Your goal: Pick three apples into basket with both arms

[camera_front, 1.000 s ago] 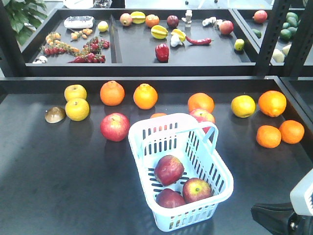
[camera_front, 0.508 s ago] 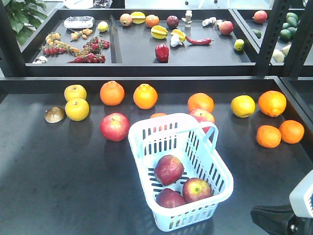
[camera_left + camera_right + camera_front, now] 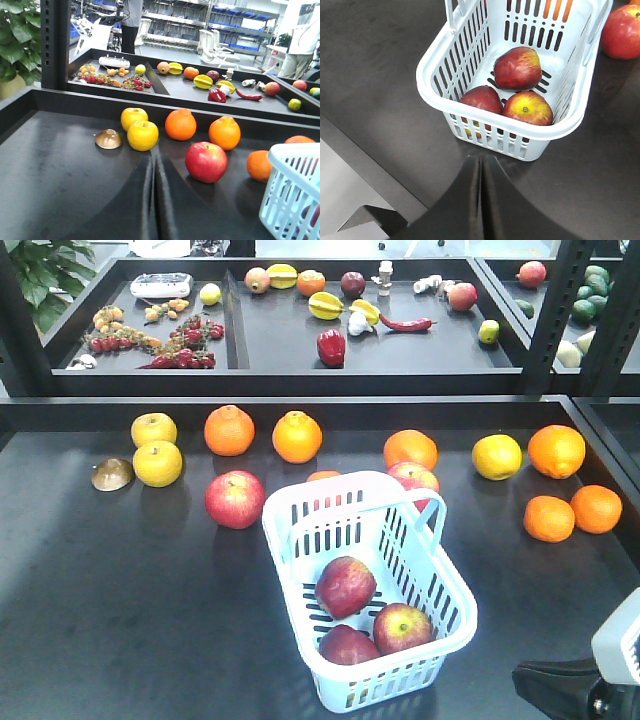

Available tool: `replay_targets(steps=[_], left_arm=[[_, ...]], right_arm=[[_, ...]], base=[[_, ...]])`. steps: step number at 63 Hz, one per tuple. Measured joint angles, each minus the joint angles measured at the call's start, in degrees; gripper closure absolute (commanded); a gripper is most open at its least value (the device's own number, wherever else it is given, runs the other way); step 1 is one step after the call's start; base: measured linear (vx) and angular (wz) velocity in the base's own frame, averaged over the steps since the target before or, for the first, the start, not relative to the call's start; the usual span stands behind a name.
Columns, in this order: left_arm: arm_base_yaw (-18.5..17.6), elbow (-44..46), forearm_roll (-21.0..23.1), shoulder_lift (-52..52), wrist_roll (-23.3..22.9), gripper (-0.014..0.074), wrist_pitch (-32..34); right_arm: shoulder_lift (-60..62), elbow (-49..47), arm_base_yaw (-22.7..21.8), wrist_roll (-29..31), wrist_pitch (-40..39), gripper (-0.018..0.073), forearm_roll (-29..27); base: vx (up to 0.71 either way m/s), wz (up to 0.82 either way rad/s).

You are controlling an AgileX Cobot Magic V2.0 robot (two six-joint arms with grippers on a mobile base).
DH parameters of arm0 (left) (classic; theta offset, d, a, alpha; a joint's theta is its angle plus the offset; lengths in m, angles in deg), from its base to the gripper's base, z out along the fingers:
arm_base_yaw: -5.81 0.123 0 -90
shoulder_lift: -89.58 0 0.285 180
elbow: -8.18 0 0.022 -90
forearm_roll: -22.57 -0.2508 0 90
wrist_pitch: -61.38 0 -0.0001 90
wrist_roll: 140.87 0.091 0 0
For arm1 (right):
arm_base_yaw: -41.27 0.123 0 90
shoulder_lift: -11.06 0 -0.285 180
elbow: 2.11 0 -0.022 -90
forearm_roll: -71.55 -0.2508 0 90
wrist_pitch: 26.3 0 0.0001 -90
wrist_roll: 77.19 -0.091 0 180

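The pale basket (image 3: 330, 488) stands mid-table with three red apples inside (image 3: 346, 586) (image 3: 403, 628) (image 3: 348, 645). From the right wrist view the same basket (image 3: 431, 65) lies just ahead of my right gripper (image 3: 481, 159), which is shut and empty, short of the near wall. The apples (image 3: 518, 68) (image 3: 481, 99) (image 3: 528, 108) rest on its slotted floor. My left gripper (image 3: 153, 160) is shut with nothing in it, low over the table, left of the basket (image 3: 295, 190). Only the right arm (image 3: 575, 685) shows in the front view, at the bottom right.
A loose red apple (image 3: 235, 499) (image 3: 206, 161) lies left of the basket, another red fruit (image 3: 414, 478) behind it. Oranges (image 3: 299, 437), yellow fruits (image 3: 158, 463) and a brown half-shell (image 3: 112, 474) line the back of the table. A raised tray edge (image 3: 300, 383) with more produce sits beyond.
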Motion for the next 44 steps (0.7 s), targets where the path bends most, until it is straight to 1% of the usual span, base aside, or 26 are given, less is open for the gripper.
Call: replay_targets(steps=[11,24,44], left_arm=[[-0.47,0.00,0.00,0.00,0.45,0.0603,-0.11],[-3.79,0.00,0.03,0.00,0.45,0.0603,-0.28],[-4.17,0.00,0.03,0.00,0.45,0.0603,-0.40]], right_arm=[[0.00,0.00,0.00,0.00,0.02,0.0564,0.00],[0.00,0.00,0.00,0.00,0.02,0.0564,0.00],[0.00,0.00,0.00,0.00,0.02,0.0564,0.00]], base=[[0.00,0.00],[0.00,0.00],[0.00,0.00]])
